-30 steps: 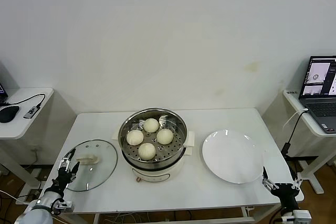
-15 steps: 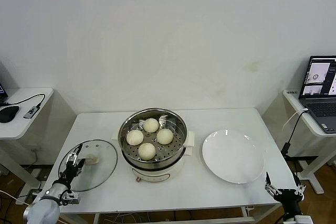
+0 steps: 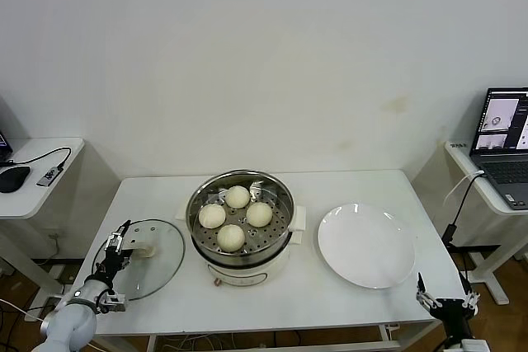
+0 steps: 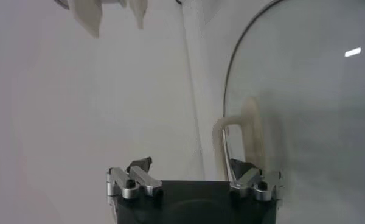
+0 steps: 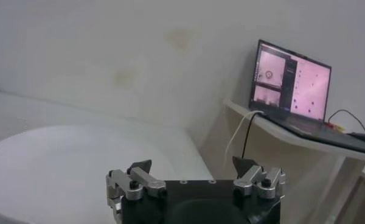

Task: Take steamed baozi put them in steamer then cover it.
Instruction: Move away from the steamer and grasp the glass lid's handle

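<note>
Four smooth, round, cream-white steamed baozi are seen resting on the perforated steel tray inside the steamer, a shiny round steel pot seated on a cream-white electric base at the middle of the white tabletop. The pot is uncovered. The cover, a round clear glass lid with a thin steel rim and a cream-white bar handle, is laid flat on the tabletop just to the left of the steamer, apart from it. The left tool is held low over the lid's outer edge, right beside the bar handle; in the left wrist view its dark-tipped metal fingers are spread wide, with the curved handle and the lid's rim lying just ahead of them, and nothing is gripped. Whether a fingertip touches the glass cannot be made out from these views. A flat, glossy white round plate is set to the right of the steamer, bare of food. The right tool is parked low past the tabletop's near right corner, its fingers spread wide and empty, with an open laptop showing on a side desk beyond it.
</note>
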Controlling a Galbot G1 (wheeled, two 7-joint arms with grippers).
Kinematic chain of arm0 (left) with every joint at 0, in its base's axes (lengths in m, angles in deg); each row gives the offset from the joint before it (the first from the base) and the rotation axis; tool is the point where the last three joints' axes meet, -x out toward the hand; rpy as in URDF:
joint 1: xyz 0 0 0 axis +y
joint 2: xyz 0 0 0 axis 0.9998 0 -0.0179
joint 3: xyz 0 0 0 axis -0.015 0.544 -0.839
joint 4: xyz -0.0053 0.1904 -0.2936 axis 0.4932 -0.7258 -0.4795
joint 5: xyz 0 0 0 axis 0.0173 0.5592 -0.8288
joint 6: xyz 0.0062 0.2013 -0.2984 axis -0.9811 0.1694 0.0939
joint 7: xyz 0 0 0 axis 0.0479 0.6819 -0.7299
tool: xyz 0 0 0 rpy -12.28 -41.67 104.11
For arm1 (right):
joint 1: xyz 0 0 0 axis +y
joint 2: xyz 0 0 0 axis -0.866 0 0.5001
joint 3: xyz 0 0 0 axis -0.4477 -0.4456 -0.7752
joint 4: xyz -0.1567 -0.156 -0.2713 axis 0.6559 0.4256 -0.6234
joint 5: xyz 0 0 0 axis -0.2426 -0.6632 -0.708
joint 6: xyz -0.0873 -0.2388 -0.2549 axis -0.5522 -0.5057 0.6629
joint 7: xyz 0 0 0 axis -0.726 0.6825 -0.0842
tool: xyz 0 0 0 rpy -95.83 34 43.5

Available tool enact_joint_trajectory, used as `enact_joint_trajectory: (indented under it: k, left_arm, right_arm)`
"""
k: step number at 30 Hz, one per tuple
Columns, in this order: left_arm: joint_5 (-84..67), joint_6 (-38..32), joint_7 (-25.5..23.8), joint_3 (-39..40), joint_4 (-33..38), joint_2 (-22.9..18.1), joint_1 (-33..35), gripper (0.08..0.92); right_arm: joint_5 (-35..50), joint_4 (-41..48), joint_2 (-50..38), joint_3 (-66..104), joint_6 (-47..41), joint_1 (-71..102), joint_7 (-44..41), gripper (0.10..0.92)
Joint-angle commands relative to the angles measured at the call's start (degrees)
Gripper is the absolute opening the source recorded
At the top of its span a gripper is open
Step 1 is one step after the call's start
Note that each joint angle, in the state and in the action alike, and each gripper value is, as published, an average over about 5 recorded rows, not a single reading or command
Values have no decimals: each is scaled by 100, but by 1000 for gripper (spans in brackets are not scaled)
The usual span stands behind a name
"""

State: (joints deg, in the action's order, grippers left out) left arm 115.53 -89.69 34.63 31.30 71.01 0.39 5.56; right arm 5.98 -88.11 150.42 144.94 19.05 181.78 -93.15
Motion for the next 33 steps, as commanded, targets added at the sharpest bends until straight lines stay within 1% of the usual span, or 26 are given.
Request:
enact_joint_trajectory:
  k: [1, 4, 5, 16, 22, 25, 27, 30, 33]
  left_arm:
    - [-47, -15, 49, 86, -274, -5, -148, 823]
    - [-92, -28, 74, 116, -364, -16, -167, 792]
    - [-102, -33, 86, 123, -391, -20, -173, 770]
    - [-282, -248, 180, 203, -612, -61, -244, 454]
    - [-383, -294, 335, 164, -500, -73, -161, 281]
    - [-386, -274, 410, 58, -248, -67, -18, 195]
    - [-330, -209, 449, -61, 73, -60, 125, 158]
    - [-289, 9, 437, -275, 729, -15, 395, 144]
    - [-396, 391, 298, -519, 1424, 75, 738, 144]
  right_arm:
    - [-41, -8, 11, 13, -11, 12, -8, 823]
    - [-68, -10, 29, 2, -11, 26, -15, 823]
    - [-77, -10, 36, -4, -10, 32, -18, 823]
    - [-131, -90, 55, -113, -36, 73, -54, 823]
    - [-210, -119, 58, -178, -14, 107, -63, 823]
    - [-265, -116, 44, -231, 12, 114, -73, 823]
    - [-338, -122, 26, -287, 32, 121, -84, 823]
    - [-423, -169, -6, -378, 38, 144, -100, 823]
    - [-446, -220, -32, -445, 35, 159, -108, 823]
